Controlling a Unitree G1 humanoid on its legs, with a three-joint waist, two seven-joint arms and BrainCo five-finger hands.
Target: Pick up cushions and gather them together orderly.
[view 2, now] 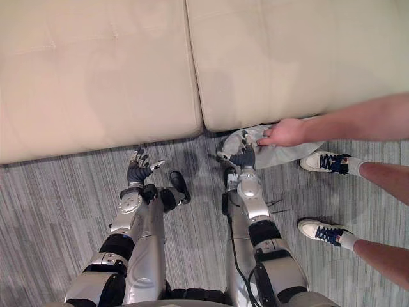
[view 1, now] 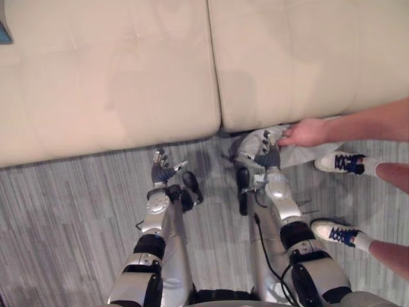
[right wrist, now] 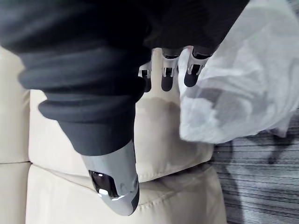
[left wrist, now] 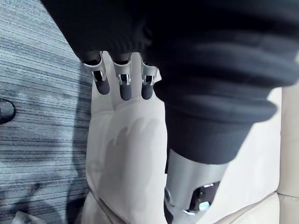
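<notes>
A pale grey cushion [view 1: 250, 144] lies crumpled on the striped floor against the sofa's front, right of the seam. A person's hand [view 1: 305, 133] grips its top edge. My right hand [view 1: 268, 155] rests at the cushion's near side with straight fingers [right wrist: 167, 77], and the white fabric [right wrist: 243, 79] bulges just beside their tips. My left hand [view 1: 163, 169] hovers open over the floor in front of the left seat, holding nothing; its fingers [left wrist: 124, 83] point toward the sofa.
A cream sofa with two wide seats [view 1: 108, 77] spans the far side. The person's arm [view 1: 370, 121] reaches in from the right, with their white shoes [view 1: 342, 163] on the grey striped carpet [view 1: 64, 211]. A teal object [view 1: 4, 32] shows at the far left.
</notes>
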